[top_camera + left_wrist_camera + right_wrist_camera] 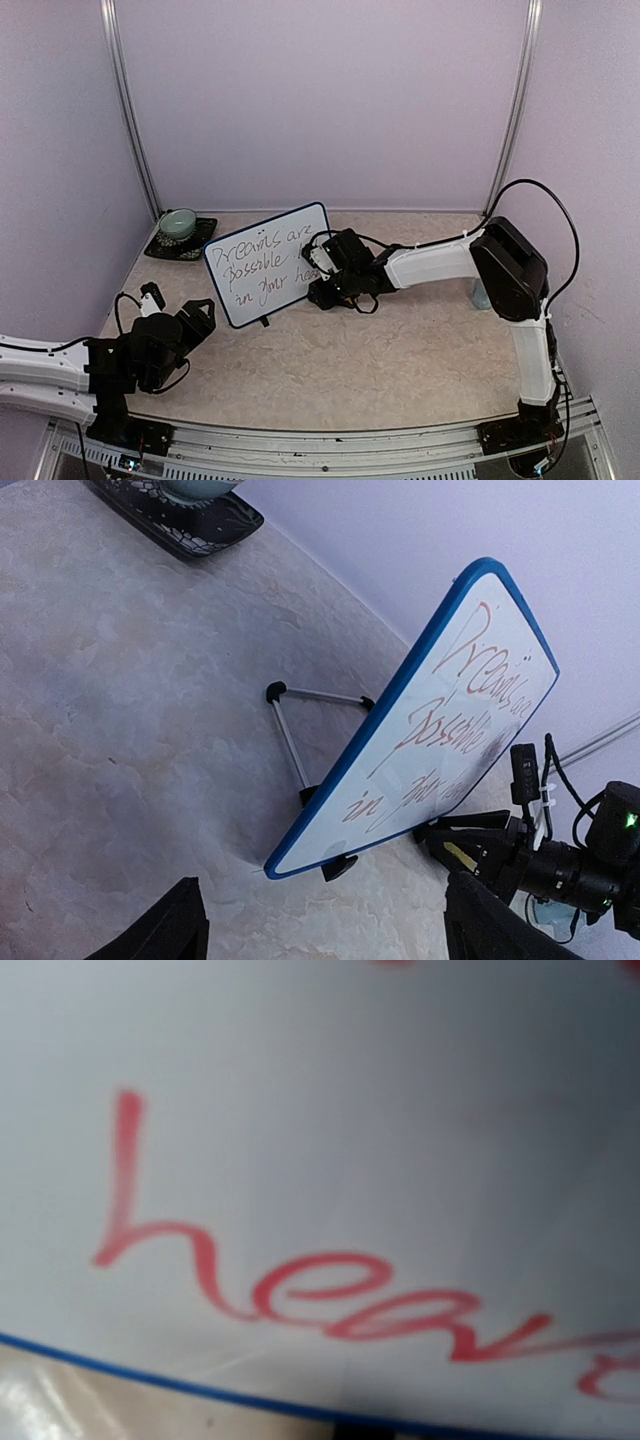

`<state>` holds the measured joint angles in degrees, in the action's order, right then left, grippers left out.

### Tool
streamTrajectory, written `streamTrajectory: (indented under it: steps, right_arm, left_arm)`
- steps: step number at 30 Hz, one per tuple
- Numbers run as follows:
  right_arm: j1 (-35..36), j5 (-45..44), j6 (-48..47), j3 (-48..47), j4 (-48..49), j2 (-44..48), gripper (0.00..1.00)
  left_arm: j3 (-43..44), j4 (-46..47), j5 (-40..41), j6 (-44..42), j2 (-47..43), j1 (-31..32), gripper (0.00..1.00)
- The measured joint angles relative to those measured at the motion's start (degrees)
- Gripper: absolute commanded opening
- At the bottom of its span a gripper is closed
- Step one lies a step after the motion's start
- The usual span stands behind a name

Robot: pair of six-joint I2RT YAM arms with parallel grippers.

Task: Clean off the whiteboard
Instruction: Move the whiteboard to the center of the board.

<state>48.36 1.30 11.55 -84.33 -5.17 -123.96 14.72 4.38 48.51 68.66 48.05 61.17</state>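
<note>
Left of the whiteboard, near the front, the left gripper hovers well above the table with its jaws spread wide, holding nothing. Its arm lies folded, and the fingers point toward the whiteboard. Behind the whiteboard's left corner sits a dark tray carrying a pale green bowl.

The whiteboard stands tilted back, mid-table, and handwriting covers its face. The left wrist view alone shows its rear stand, thin metal rods ending in black feet. It also shows that the lettering is red (from above it reads dark).

At the whiteboard's right edge is the right gripper. Its forearm stretches leftward from a raised elbow, well right of the whiteboard. Its own camera sees only the glossy face at very close range, red letters and the blue frame below, so I cannot tell how its jaws stand.
</note>
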Motion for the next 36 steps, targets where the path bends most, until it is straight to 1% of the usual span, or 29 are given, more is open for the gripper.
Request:
streamTrajectory:
  steps: [5,8,11,13,15,26,36]
  right_arm:
    - [0.0,-0.1,0.1,-1.3,0.0,-2.0,0.3]
    - [0.0,-0.4,0.1,-1.4,0.0,-2.1,0.2]
    - [-0.1,-1.3,0.2,-1.6,-0.1,-2.4,0.13]
    - [-0.1,-1.6,0.1,-2.0,-0.2,-2.6,0.05]
    - [-0.1,-1.8,0.2,-2.4,-0.3,-2.8,0.0]
    - [-0.3,-4.2,2.0,-1.5,0.6,-2.5,0.0]
    - [-5.0,-5.8,3.1,7.3,2.0,3.4,0.0]
  left_arm:
    - [-0.4,-0.5,0.1,0.5,-1.4,0.0,0.79]
    - [-0.6,-0.8,0.3,0.6,-2.0,0.0,0.79]
    - [-0.9,-1.1,0.5,1.0,-2.3,0.0,0.79]
    - [-1.0,-1.1,0.5,1.1,-2.3,0.0,0.79]
    - [-1.1,-1.1,0.7,1.3,-2.3,0.0,0.79]
    - [-1.2,-1.4,1.1,1.6,-2.3,0.0,0.79]
    - [-1.2,-1.4,1.2,1.6,-2.3,0.0,0.79]
